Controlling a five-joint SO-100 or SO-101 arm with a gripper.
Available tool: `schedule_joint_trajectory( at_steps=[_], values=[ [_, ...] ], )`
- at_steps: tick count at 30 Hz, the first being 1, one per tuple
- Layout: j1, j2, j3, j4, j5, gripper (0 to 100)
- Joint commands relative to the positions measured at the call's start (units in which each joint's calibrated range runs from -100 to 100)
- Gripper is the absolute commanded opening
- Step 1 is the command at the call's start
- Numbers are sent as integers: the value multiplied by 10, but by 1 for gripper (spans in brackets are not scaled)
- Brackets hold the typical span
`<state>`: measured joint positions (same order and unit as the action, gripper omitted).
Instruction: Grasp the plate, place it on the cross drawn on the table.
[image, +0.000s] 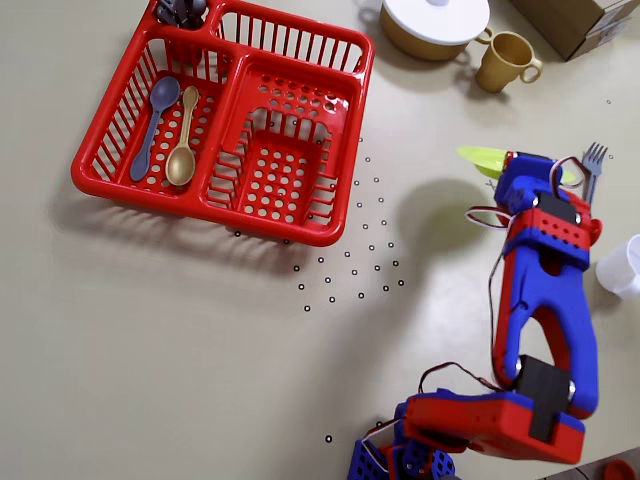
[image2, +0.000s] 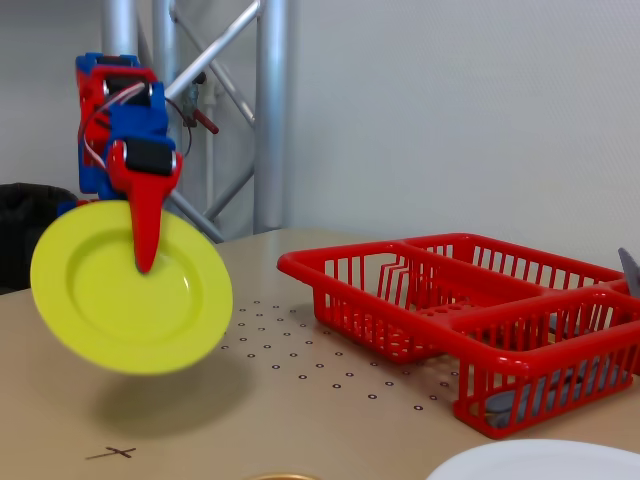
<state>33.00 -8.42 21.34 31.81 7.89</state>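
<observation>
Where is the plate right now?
In the fixed view the plate hangs at the left, held in the claw above the table, near the cross.

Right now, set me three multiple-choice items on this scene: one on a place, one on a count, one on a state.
1. Where is the cross in the fixed view?
A. Inside the basket
B. On the table below the plate
C. On the wall

2. How many spoons lie in the red basket?
A. Two
B. Four
C. None

3. The plate is:
A. Flat on the table
B. Standing in the basket
C. Held in the air, nearly on edge

Answers: B, the mark sits on the table under the plate; A, one blue, one tan; C, the gripper clamps its rim above its shadow.
</observation>
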Motion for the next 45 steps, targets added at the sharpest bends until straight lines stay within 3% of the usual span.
schedule_joint_trajectory(
  at_steps=[1, 15, 20, 29, 40, 45],
  values=[
    [11, 11, -17, -43, 1, 0],
    [35, 161, -55, -185, 22, 0],
    [43, 160, 8, -242, 32, 16],
    [43, 136, 98, -295, 46, 23],
    [37, 143, 76, -273, 56, 30],
    [39, 187, -54, -199, 56, 29]
  ],
)
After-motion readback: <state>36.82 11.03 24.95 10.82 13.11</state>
